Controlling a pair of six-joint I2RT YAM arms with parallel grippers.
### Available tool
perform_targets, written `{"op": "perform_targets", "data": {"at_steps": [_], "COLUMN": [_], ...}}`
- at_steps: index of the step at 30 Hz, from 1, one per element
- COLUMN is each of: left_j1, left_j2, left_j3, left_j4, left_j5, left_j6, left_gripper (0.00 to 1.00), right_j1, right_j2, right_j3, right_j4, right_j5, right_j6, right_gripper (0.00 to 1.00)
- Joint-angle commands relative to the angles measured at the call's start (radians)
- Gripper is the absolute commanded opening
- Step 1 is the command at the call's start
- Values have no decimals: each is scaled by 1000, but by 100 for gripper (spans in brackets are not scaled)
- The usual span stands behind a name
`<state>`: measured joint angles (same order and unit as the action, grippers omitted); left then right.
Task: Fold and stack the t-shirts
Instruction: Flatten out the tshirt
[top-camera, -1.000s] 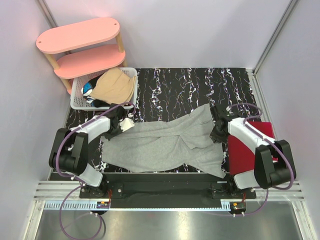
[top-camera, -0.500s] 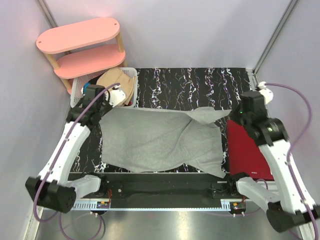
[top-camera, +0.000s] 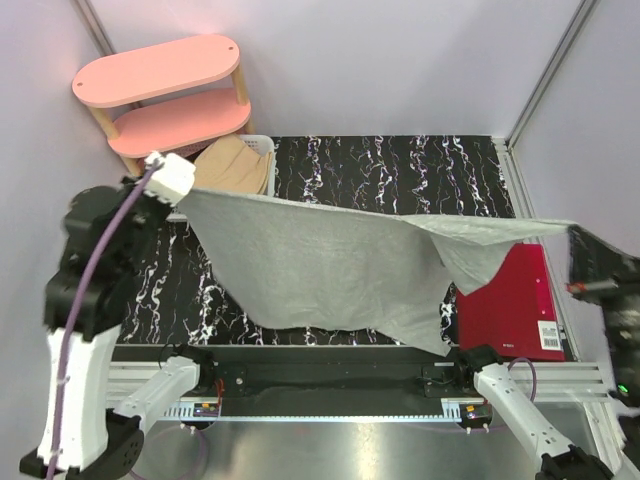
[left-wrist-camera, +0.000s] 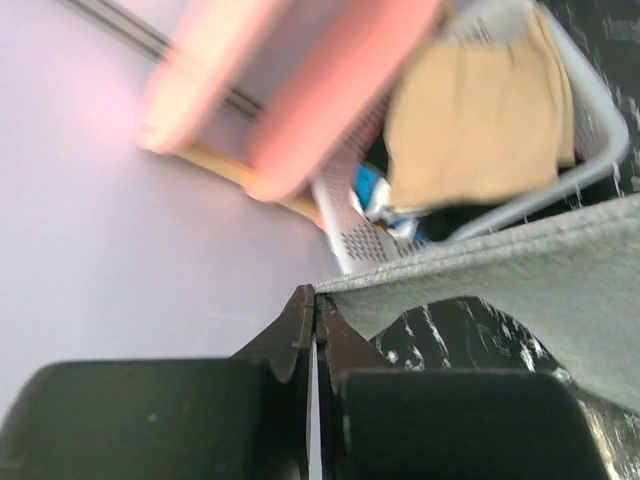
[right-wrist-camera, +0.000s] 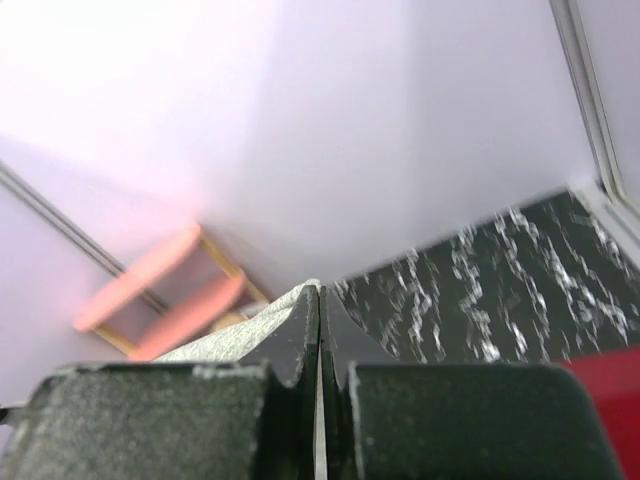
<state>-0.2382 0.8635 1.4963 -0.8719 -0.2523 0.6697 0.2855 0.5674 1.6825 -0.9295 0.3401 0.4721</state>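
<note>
Holding the grey t-shirt (top-camera: 330, 265) stretched in the air over the bench (top-camera: 380, 165), one corner in each gripper.

The left gripper (top-camera: 183, 191) is clenched on the corner nearest the white basket (top-camera: 262, 146). The right gripper (top-camera: 572, 227) is clenched on the opposite corner, out past the red flat item (top-camera: 510, 305). The shirt's long axis therefore runs left to right between them, with the upper edge taut and the body hanging below toward the arm bases. A loose flap sags near the right end. Neither arm seems nearer, so laying the shirt flat likely calls for both to lower together. Whether the hem touches the bench I cannot tell.
</note>
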Motion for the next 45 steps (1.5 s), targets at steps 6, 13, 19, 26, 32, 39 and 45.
{"op": "perform_targets", "data": {"at_steps": [6, 13, 19, 26, 32, 39, 45], "left_j1": [8, 8, 8, 8, -143, -293, -277], "left_j2": [-44, 31, 179, 377, 287, 109, -111], "left_j3": [211, 85, -24, 216, 403, 463, 346], "left_j4": [-56, -35, 75, 177, 174, 70, 4], "left_j5": [-91, -35, -70, -211, -324, -324, -196], "left_j6": [2, 2, 45, 71, 94, -13, -13], "left_gripper": [0, 0, 0, 0, 0, 0, 0], "right_j1": [-25, -14, 11, 17, 17, 17, 17], "right_j2": [90, 210, 403, 633, 576, 300, 178], "right_j3": [215, 151, 140, 276, 382, 364, 495], "right_j4": [40, 124, 227, 221, 147, 156, 51], "right_j5": [69, 266, 421, 421, 384, 365, 402], "right_j6": [-87, -153, -251, -267, -231, -282, -290], "right_gripper": [0, 0, 0, 0, 0, 0, 0]}}
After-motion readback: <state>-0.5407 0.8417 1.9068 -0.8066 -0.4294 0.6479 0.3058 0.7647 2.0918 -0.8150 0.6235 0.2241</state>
